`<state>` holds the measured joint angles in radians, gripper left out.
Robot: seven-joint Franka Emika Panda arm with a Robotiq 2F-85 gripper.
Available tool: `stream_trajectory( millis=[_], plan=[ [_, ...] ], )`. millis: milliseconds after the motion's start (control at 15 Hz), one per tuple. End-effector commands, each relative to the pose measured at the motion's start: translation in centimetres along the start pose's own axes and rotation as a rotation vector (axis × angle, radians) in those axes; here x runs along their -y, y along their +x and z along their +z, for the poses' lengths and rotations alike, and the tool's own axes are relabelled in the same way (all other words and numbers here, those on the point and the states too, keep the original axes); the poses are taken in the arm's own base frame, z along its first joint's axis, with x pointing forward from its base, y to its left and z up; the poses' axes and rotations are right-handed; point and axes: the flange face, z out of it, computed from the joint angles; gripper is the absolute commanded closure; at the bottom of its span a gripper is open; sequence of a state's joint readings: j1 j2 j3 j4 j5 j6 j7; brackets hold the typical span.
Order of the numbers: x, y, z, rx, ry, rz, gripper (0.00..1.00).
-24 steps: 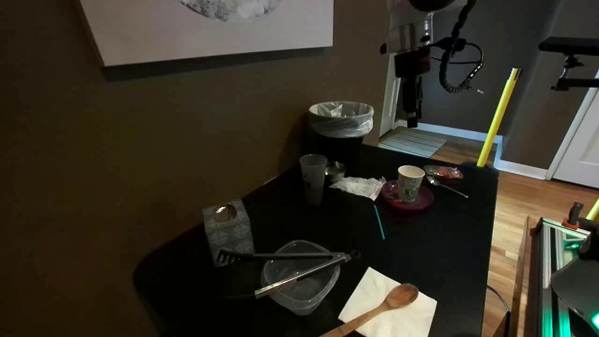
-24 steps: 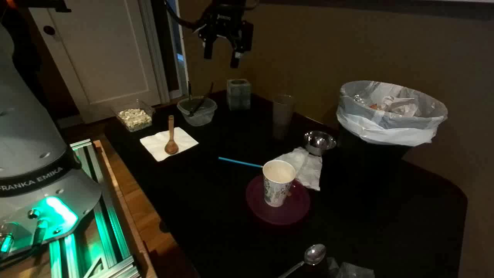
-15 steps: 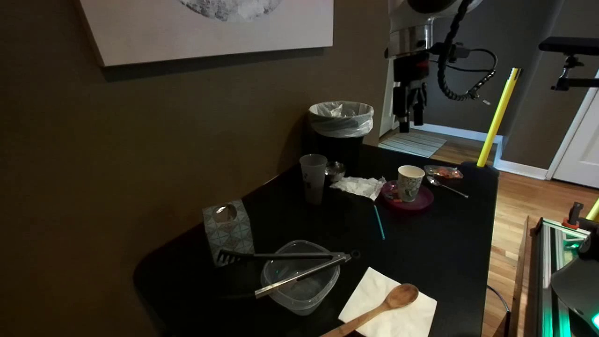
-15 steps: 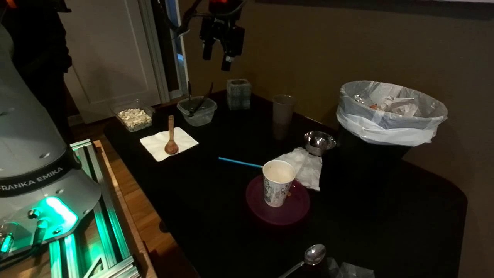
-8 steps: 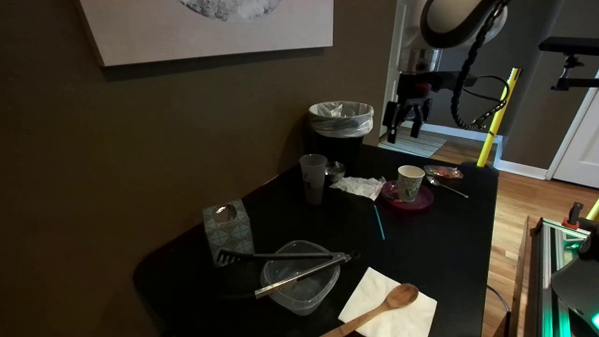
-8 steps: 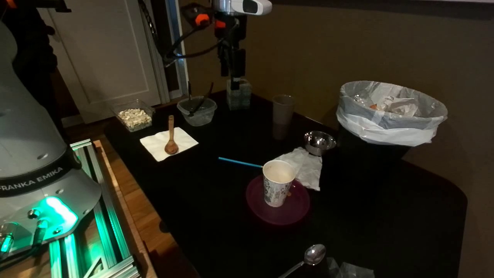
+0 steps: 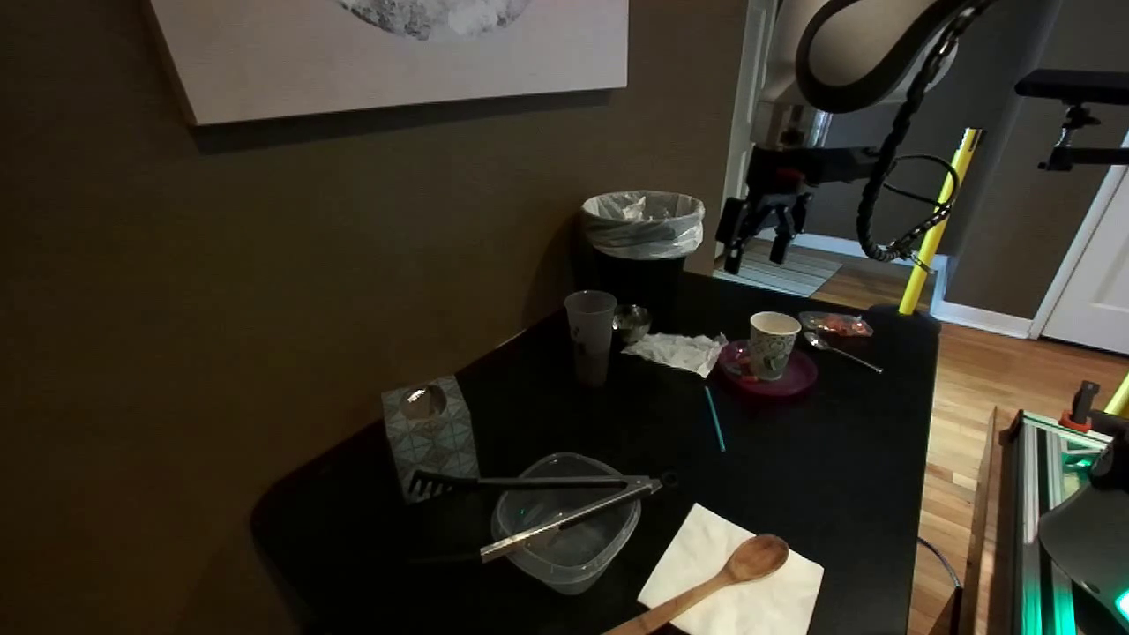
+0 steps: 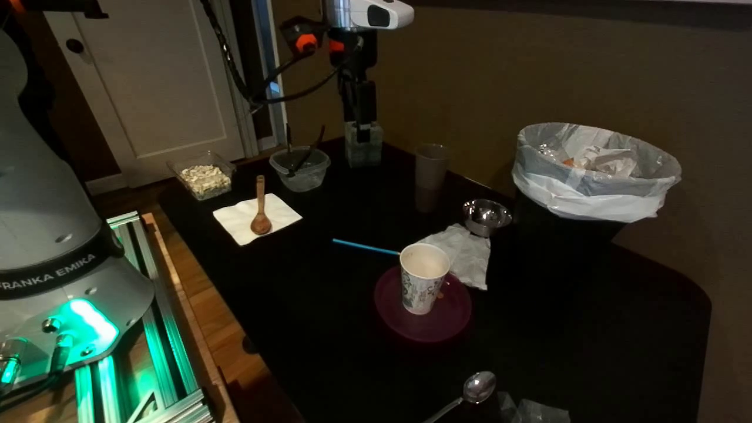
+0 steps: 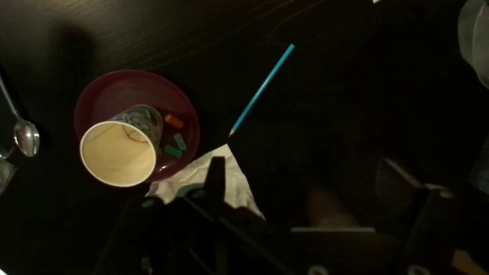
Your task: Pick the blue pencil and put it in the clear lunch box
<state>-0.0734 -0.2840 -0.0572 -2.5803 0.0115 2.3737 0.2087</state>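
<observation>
The blue pencil [image 7: 714,419] lies on the black table beside the purple plate. It shows in both exterior views [image 8: 365,247] and whole in the wrist view [image 9: 262,89], its sharpened tip near the crumpled paper. The clear lunch box [image 7: 573,573] stands farther along the table with tongs [image 7: 520,540] lying across its rim; it also shows in an exterior view [image 8: 305,179] and in part in the wrist view. My gripper [image 7: 755,259] hangs in the air above the table, fingers wide apart with nothing between them. In the wrist view the gripper [image 9: 301,162] is dark.
A paper cup [image 8: 424,282] stands on the purple plate [image 8: 390,320] by the pencil. A tall plastic cup [image 7: 591,344], a metal bowl [image 8: 486,217] and a lined bin [image 8: 593,176] stand along the wall. A wooden spoon [image 7: 758,558] lies on a napkin [image 7: 794,591].
My gripper has turned about its vertical axis and come lower, so both fingers now show apart in an exterior view. The pencil and the box have not moved.
</observation>
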Motion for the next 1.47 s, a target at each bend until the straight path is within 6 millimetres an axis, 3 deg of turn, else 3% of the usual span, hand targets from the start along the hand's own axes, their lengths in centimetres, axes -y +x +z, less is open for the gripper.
stream_trajectory(
  millis=[0,333,400,533,867,933,1200,1400],
  plan=[
    [0.9,-0.9,3.9,-0.026,-0.003,0.134,0.00],
    [2.9,-6.8,11.1,-0.087,-0.030,0.257,0.00],
    [4.0,-5.0,11.9,-0.111,-0.030,0.261,0.00],
    [4.2,-5.7,11.3,-0.166,-0.062,0.262,0.00],
    [4.3,-5.2,11.3,-0.155,-0.061,0.252,0.00],
    [5.2,-5.0,11.8,-0.135,-0.057,0.264,0.00],
    [8.4,-4.4,15.6,0.014,-0.189,0.296,0.00],
    [10.0,-4.4,19.7,0.086,-0.209,0.333,0.00]
  ],
)
